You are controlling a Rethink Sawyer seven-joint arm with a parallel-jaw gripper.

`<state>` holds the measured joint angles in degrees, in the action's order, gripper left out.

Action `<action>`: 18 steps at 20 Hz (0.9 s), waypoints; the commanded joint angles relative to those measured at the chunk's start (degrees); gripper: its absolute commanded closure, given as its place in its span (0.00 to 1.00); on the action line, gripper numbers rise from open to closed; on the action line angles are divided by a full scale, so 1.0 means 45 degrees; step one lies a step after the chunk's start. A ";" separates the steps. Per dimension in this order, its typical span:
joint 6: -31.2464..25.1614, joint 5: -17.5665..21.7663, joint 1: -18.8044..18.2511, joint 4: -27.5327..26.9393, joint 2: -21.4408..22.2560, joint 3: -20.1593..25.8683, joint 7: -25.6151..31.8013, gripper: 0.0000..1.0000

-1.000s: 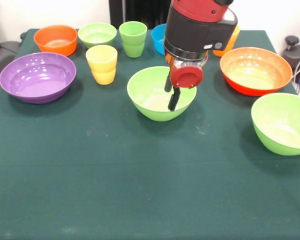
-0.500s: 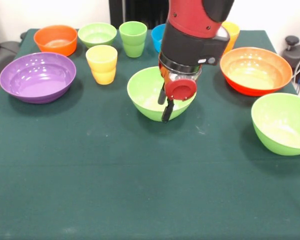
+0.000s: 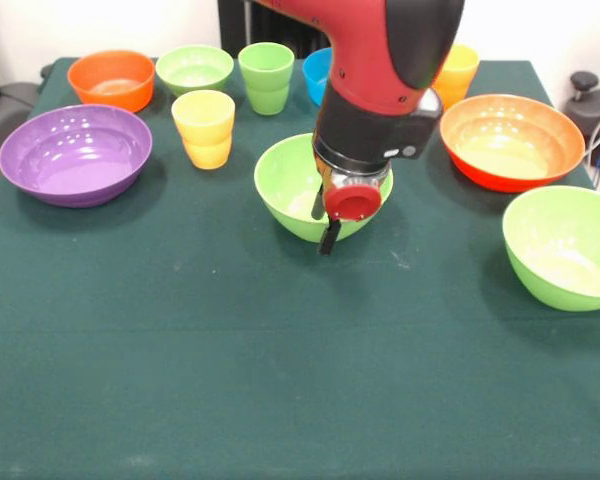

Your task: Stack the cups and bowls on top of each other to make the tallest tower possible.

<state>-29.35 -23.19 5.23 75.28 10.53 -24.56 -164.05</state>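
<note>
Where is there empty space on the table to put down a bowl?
The widest bare stretch of green cloth is the whole near part, in front of the purple bowl, the middle green bowl and the right green bowl. The far edge is crowded: orange bowl, small green bowl, green cup, yellow cup.

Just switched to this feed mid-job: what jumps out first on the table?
The red arm dominates, coming down at centre over a green bowl, its gripper at that bowl's front rim. A big purple bowl sits at the left, and an orange-red bowl and another green bowl at the right. A yellow cup stands left of the centre bowl.
</note>
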 commanded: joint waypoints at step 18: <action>0.1173 0.1782 -0.1231 0.0863 0.0188 0.2709 0.1581 1.00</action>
<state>-28.21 -20.67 1.87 76.93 12.46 -22.73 -164.05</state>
